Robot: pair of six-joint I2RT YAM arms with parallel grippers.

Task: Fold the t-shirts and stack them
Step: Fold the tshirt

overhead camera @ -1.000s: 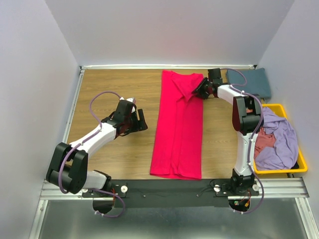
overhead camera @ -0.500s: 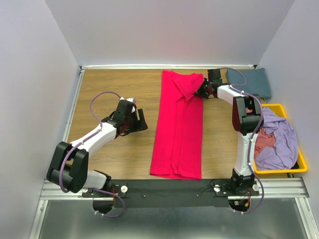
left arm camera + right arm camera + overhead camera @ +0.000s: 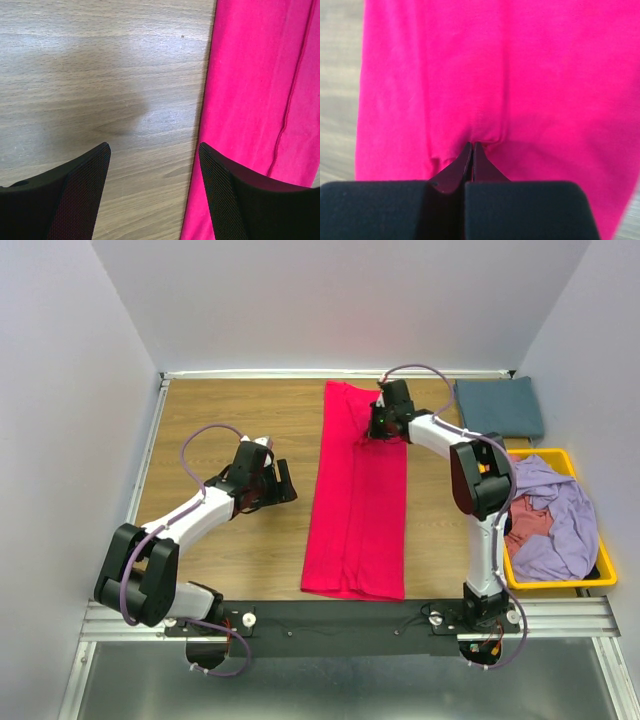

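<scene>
crimson t-shirt is lying as a long folded strip down the middle of the table. left gripper is hovering just left of it, jaws apart, holding nothing. lavender t-shirt and pinkish t-shirt are sitting heaped in the yellow bin at right. right gripper is pinching a pucker at the strip's far end, jaws together. blue-grey t-shirt is lying folded in the far right corner.

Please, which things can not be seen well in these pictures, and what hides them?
Top view: the reddish cloth in the yellow bin lies mostly under the lavender shirt.
Top view: the right gripper hides its own fingertips.
Right wrist view: the pink shirt runs past the top edge, so its full shape is cut off.
</scene>
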